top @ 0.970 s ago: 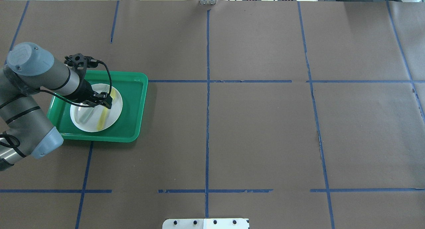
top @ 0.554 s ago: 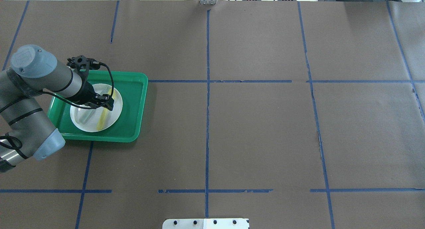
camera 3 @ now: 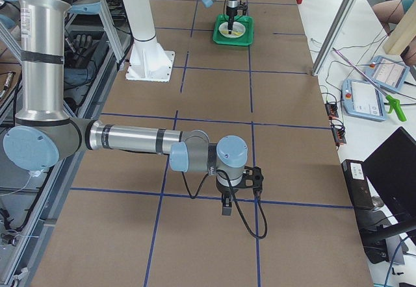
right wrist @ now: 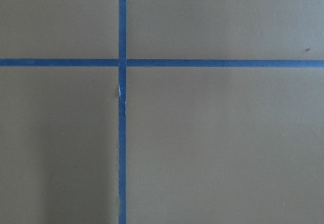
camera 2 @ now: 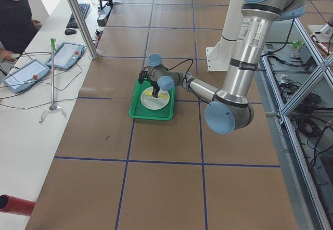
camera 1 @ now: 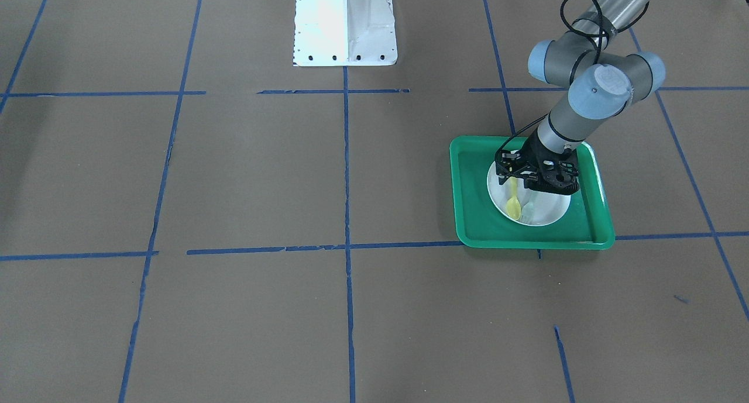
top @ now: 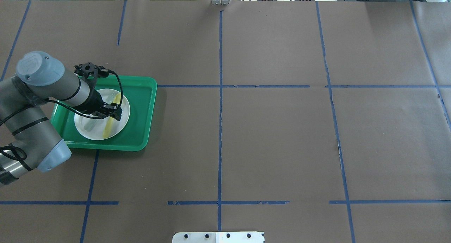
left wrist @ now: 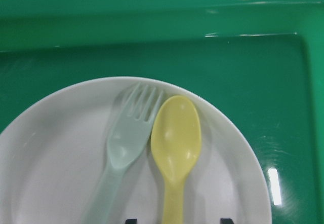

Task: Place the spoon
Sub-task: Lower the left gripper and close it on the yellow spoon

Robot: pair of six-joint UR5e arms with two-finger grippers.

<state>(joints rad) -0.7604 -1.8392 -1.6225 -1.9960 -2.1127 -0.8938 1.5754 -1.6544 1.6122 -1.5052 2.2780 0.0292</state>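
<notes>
Left wrist-mounted view: yellow spoon [left wrist: 176, 140] lies flat on the white plate [left wrist: 55, 153], bowl up, just beside the pale translucent fork [left wrist: 124, 143], the two heads about touching. Plate sits in the green tray [left wrist: 253, 62] near the left edge of the worktop [top: 275, 137]. Left gripper [left wrist: 178, 221] hangs low over the plate, jaws spread wide either side of the spoon handle, clear of it and holding nothing. Grasping the spoon looks under way; the jaws are closing. Right gripper [camera 3: 225, 204] is over bare worktop near the right edge; can't tell its jaws.
</notes>
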